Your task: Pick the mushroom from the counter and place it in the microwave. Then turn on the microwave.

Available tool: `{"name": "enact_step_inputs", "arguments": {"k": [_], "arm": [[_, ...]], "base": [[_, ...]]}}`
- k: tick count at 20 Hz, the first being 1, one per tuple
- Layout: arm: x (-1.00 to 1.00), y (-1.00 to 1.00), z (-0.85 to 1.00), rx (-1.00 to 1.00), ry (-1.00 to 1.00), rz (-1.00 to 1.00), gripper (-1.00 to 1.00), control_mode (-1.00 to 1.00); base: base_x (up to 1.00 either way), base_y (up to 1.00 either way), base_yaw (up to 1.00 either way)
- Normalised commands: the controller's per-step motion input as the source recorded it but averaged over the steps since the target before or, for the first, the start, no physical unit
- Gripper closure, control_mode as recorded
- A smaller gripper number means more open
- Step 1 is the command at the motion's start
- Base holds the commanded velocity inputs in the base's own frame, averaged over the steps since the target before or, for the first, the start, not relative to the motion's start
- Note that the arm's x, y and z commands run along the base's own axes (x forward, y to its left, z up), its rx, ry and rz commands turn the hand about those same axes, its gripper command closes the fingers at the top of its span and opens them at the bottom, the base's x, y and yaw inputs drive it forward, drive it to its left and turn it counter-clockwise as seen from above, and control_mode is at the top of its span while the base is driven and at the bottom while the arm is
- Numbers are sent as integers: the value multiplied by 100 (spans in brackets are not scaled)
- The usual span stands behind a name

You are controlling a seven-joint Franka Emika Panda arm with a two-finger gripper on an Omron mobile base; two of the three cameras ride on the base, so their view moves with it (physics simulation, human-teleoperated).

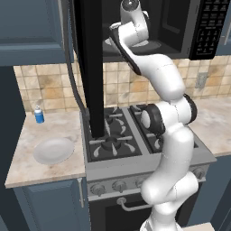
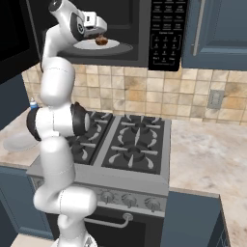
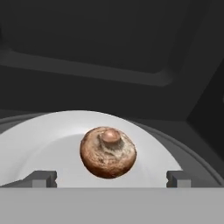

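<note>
On the tabletop [image 1: 54, 124] at left stand a blue bottle [image 1: 39, 115] and a white plate [image 1: 54, 150]. Inside the open microwave [image 2: 164, 34], the mushroom [image 3: 108, 152] lies on the white plate on the turntable [image 3: 39, 146], between the robot's wide-open, empty jaws.

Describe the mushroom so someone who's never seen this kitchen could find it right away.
Look above the stove at the black microwave, its door swung open. Inside, on the white plate, sits the mushroom, between the open tool's tips. It is the one small brown lump there, with a paler centre.
</note>
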Motion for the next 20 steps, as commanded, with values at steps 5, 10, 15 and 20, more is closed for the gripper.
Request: {"name": "enact_step_inputs", "arguments": {"k": [5,10,15,20], "arm": [[-23,-1,-15,0,-6,0,-100,-100],[-29,-6,-1,0,-6,0,-100,-100],[-28,-7,0,0,-3,0,-100,-100],[-29,-7,0,0,-1,0,-100,-100]], "base": [[0,0,0],[0,0,0],[0,0,0],[0,0,0]]}}
